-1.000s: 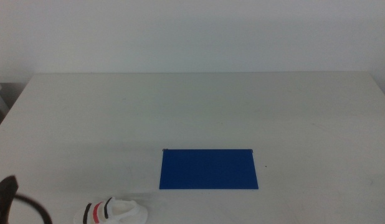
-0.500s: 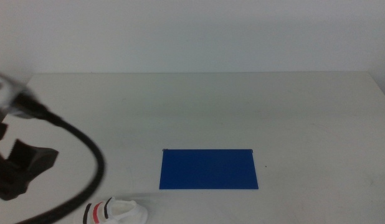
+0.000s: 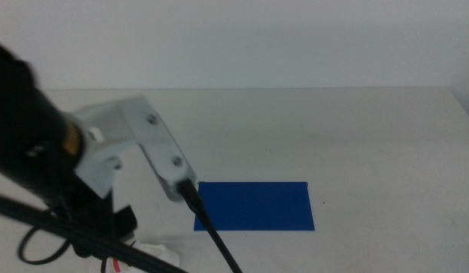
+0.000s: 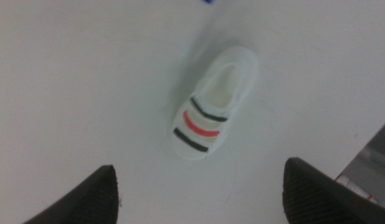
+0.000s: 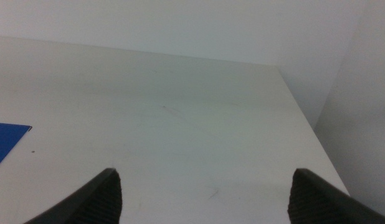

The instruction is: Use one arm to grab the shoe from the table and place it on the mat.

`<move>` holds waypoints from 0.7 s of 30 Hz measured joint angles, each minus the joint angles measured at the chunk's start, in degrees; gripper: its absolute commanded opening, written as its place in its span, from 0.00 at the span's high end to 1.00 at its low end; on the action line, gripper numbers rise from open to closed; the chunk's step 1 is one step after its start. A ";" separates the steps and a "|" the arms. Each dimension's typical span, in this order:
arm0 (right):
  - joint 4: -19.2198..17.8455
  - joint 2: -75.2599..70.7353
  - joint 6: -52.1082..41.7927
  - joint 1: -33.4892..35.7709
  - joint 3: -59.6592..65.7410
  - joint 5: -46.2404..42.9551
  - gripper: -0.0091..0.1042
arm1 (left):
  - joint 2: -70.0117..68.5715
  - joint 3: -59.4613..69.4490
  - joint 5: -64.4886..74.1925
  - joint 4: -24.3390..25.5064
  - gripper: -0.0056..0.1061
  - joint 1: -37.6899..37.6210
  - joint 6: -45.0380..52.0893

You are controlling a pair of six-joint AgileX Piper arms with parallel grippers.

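The white shoe (image 4: 211,106) with black, grey and red straps lies on the table (image 3: 333,129) near its front left edge. In the left wrist view my left gripper (image 4: 202,196) hangs above it, open and empty, with the jaws spread wider than the shoe. In the middle view the black left arm (image 3: 37,144) with its white bracket covers most of the shoe (image 3: 152,249). The dark-blue mat (image 3: 254,205) lies flat to the right of the shoe. My right gripper (image 5: 202,199) is open and empty over the table's right side, out of the middle view.
A black cable (image 3: 212,231) runs down across the mat's front left corner in the middle view. The table's front edge lies close beside the shoe (image 4: 367,168). The mat's corner shows in the right wrist view (image 5: 5,143).
The left arm has swung in from the left and now stands over the shoe, hiding most of it in the middle view. Shoe and mat have not moved.
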 measured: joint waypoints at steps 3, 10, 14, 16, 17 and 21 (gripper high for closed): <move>0.00 0.00 0.00 0.00 0.00 0.00 0.23 | 2.54 -0.05 0.00 -1.01 0.16 -0.66 3.92; 0.00 0.00 0.00 0.00 0.00 0.00 0.23 | 3.37 -0.07 0.00 -1.81 0.16 -0.66 10.01; 0.00 0.00 0.00 0.00 0.00 0.00 0.23 | 3.42 -0.07 0.00 -1.87 0.16 -0.66 13.61; 0.00 0.00 0.00 0.00 0.00 0.00 0.23 | 3.42 -0.07 0.00 -1.93 0.16 -0.66 15.32; 0.00 0.00 0.00 0.00 0.00 0.00 0.23 | 3.42 -0.07 0.00 -2.20 0.16 -0.66 16.60; 0.00 0.00 0.00 0.00 0.00 0.00 0.23 | 3.59 -0.07 0.00 -2.18 0.16 -0.66 19.35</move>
